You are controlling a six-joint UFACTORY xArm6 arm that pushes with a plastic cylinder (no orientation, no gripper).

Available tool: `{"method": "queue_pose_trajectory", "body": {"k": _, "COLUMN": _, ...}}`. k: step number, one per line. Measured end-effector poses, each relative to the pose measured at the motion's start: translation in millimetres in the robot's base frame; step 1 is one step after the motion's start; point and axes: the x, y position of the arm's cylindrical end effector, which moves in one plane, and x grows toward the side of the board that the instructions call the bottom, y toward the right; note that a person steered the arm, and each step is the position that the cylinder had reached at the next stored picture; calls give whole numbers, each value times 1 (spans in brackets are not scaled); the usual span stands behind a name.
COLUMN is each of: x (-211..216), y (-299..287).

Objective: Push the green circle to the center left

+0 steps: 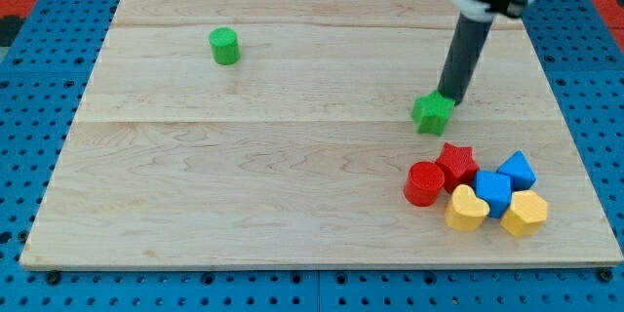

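The green circle (224,46), a short upright cylinder, stands far toward the view's left of my tip (449,98) and a little nearer the view's top, well apart from it, in the upper-left part of the wooden board (244,185). My tip is the lower end of a plain dark rod; it has nothing to open or close and holds nothing. It sits at the top-right edge of a green star-shaped block (432,113), touching it or just beside it; I cannot tell which.

Counted from the view's left: two green blocks, the circle and the star-like one by my tip. Then, toward the view's bottom and slightly right of my tip, a tight cluster of six: a red cylinder (423,183), a red star (456,165), a yellow heart-like block (466,209), a blue block (492,192), a second blue block (517,169), and a yellow block (526,214) whose shape is hard to make out. That makes two green, two red, two yellow, two blue.

The board is pale wood in glued planks, lying on a blue pegboard surface (39,78) with rows of holes. Red shows at the view's top corners.
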Motion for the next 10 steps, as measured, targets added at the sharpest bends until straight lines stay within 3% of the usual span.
{"method": "queue_pose_trajectory", "body": {"k": 1, "x": 29, "y": 4}}
{"method": "queue_pose_trajectory", "body": {"k": 2, "x": -43, "y": 41}}
{"method": "queue_pose_trajectory", "body": {"k": 3, "x": -156, "y": -15}}
{"method": "queue_pose_trajectory", "body": {"k": 4, "x": -221, "y": -146}}
{"method": "queue_pose_trajectory", "body": {"k": 5, "x": -189, "y": -247}}
{"method": "queue_pose_trajectory", "body": {"k": 6, "x": -123, "y": -259}}
{"method": "queue_pose_trajectory", "body": {"k": 7, "x": -148, "y": -269}}
{"method": "queue_pose_trajectory", "body": {"k": 8, "x": -120, "y": -318}}
{"method": "queue_pose_trajectory", "body": {"k": 9, "x": -52, "y": -291}}
{"method": "queue_pose_trajectory", "body": {"k": 10, "x": -39, "y": -173}}
